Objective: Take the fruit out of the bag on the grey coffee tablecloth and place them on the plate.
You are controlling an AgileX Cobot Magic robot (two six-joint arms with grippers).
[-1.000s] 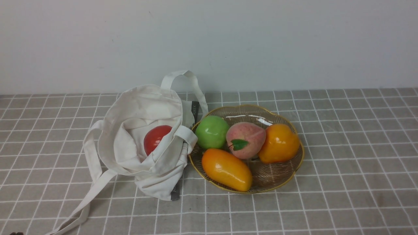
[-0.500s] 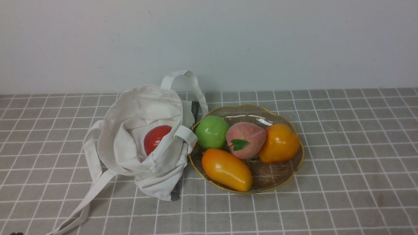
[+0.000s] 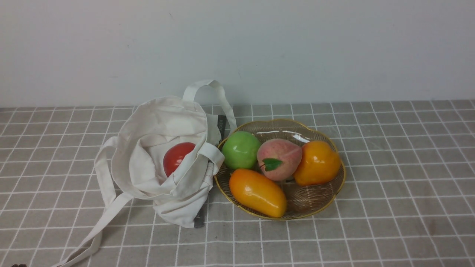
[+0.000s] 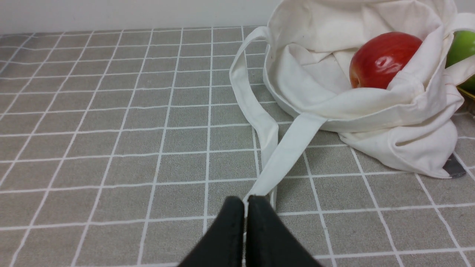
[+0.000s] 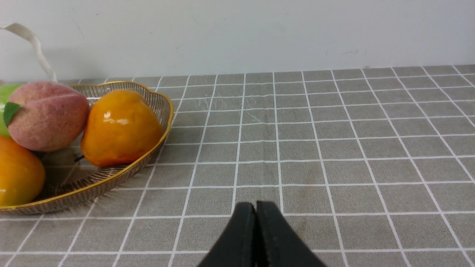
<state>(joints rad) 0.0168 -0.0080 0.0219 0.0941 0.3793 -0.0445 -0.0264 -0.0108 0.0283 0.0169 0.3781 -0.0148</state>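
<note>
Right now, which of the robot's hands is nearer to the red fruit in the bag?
Left. The left hand hangs on the side where the red fruit lies in the bag; the right hand is beyond the plate.

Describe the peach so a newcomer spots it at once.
Right of the tote sits a brownish ribbed glass plate with a gold rim. The peach lies on it between the green apple and an orange fruit; only it is matte pink with a leaf.
</note>
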